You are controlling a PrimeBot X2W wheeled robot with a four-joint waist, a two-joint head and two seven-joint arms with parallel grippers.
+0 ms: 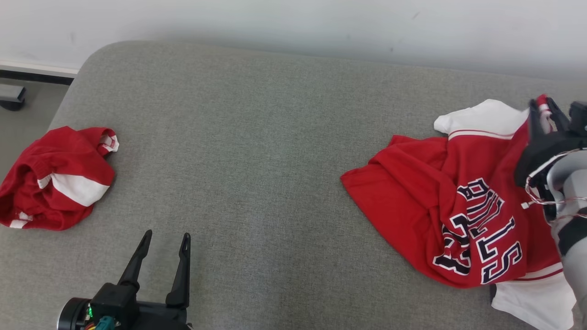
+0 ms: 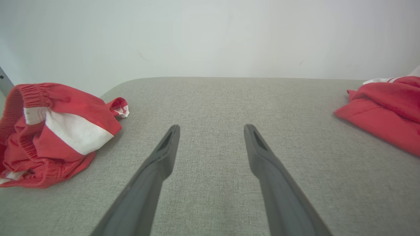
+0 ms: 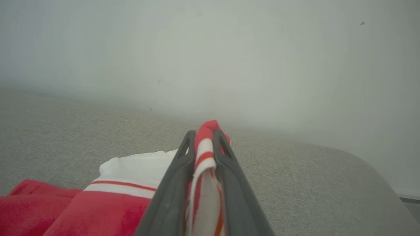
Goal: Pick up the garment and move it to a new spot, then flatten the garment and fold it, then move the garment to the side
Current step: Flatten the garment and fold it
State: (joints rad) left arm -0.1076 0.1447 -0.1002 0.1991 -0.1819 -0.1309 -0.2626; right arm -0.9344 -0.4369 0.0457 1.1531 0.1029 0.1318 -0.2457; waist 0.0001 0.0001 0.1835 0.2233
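Observation:
The garment (image 1: 463, 215), a red jersey with white sleeves and dark lettering, lies rumpled at the right of the grey cushion (image 1: 257, 151). My right gripper (image 1: 543, 114) is shut on a red-and-white striped edge of it, lifted off the surface at the far right. In the right wrist view that striped edge (image 3: 204, 157) is pinched between the two fingers of the right gripper (image 3: 203, 137), with the garment (image 3: 108, 200) hanging below at the left. My left gripper (image 1: 165, 243) stands open over bare cushion at the lower left, holding nothing. The left wrist view shows the left gripper (image 2: 211, 131) spread wide, with the garment's corner (image 2: 384, 114) at the right.
A second crumpled red-and-white piece of clothing (image 1: 55, 178) sits at the cushion's left edge, also visible as red-and-white clothing (image 2: 52, 131) in the left wrist view. A pale wall (image 1: 321, 23) runs behind the cushion. Floor and a dark base (image 1: 11, 96) show beyond the left edge.

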